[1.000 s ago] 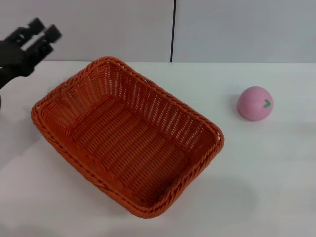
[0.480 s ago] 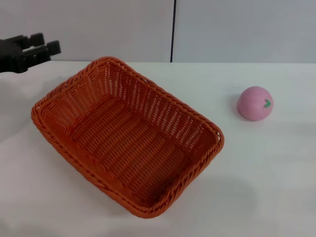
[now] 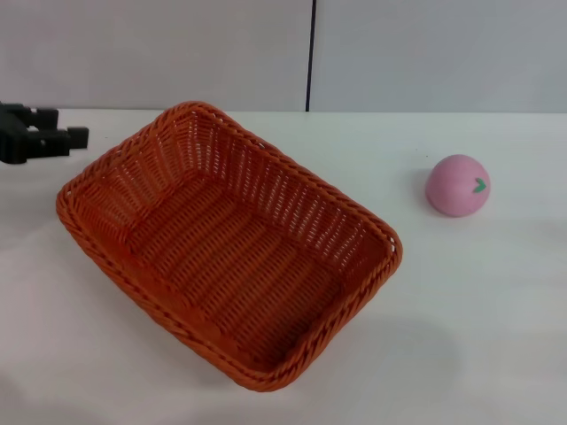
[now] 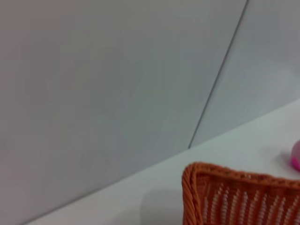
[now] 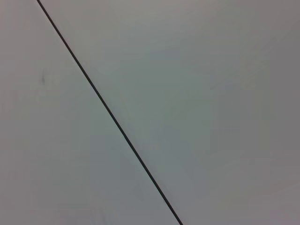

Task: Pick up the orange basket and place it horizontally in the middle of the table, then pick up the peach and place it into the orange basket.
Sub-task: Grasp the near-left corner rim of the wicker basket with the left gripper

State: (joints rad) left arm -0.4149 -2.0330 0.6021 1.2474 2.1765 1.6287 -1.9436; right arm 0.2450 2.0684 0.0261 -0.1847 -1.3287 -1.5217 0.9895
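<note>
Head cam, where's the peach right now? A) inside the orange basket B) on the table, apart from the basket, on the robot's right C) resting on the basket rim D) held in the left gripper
B: the peach sits on the bare table, clear of the orange basket, while the left gripper is at the far left edge, holding nothing.

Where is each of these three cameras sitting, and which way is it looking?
Head view: from the robot's head, down at the table, the orange basket and the peach; the left gripper shows, open.
Left wrist view: on the left arm, facing the wall over a basket corner; no fingers show.
Right wrist view: on the right arm, facing bare wall only.
Head and left wrist share basket and peach.
</note>
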